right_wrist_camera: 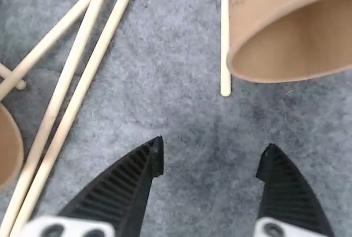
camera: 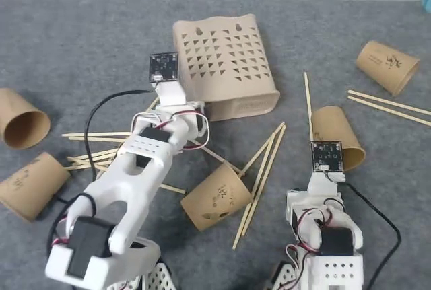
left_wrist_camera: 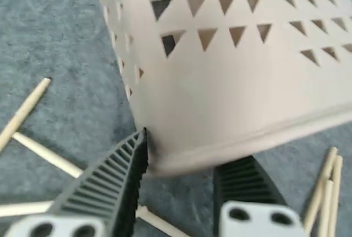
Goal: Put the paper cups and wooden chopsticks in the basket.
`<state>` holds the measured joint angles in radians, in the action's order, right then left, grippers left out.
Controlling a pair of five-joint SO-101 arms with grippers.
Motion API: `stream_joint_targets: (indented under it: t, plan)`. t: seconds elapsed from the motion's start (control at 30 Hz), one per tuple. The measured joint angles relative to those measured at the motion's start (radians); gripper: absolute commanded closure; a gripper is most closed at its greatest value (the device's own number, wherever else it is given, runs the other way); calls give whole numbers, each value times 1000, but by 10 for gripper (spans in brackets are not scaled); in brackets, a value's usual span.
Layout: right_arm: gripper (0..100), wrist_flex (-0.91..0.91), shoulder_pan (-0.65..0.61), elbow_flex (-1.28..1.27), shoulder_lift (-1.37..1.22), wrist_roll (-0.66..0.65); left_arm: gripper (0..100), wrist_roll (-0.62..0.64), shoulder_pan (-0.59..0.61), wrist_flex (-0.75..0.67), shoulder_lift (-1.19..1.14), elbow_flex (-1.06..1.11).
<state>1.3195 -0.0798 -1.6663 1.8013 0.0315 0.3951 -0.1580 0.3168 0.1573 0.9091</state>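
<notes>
Basket (left_wrist_camera: pixel 231 99) lies on its side, its edge band gripped in the part-shut jaws of the left tool (left_wrist_camera: pixel 192 149). Righting it seems the step in hand, so the next move calls for a firm hold. The right tool (right_wrist_camera: pixel 213 144) hangs open over the table (right_wrist_camera: pixel 181 110), with a paper cup (right_wrist_camera: pixel 291 28) just ahead and chopsticks (right_wrist_camera: pixel 82 66) beside.

Basket (camera: pixel 225 61): beige, rows of triangular cut-outs.
Paper cups (camera: pixel 387 66), e.g. at 2 o'clock: kraft brown, dark ink motif on side.
Chopsticks (camera: pixel 259 175): pale natural wood.
Table cover (camera: pixel 81 48): mottled grey.
Arms (camera: pixel 135 175): white.
Right gripper (right_wrist_camera: pixel 214 144): black, ribbed.
</notes>
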Motion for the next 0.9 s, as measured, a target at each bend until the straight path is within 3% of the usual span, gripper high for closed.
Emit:
stream_joint_targets:
  t: [0.1, 0.27, 0.5, 0.7, 0.9]
  plan:
    - [728, 0, 0, 0, 0, 0, 990, -6, 23, 0, 0, 0]
    - [728, 0, 0, 0, 0, 0, 957, -123, 58, 18, 51, 2]
    - [728, 0, 0, 0, 0, 0, 867, -143, 152, 149, 282, 2]
    - [728, 0, 0, 0, 0, 0, 830, -130, 72, 315, 473, 2]
    - [728, 0, 0, 0, -2, 0, 829, -71, 46, 374, 597, 2]
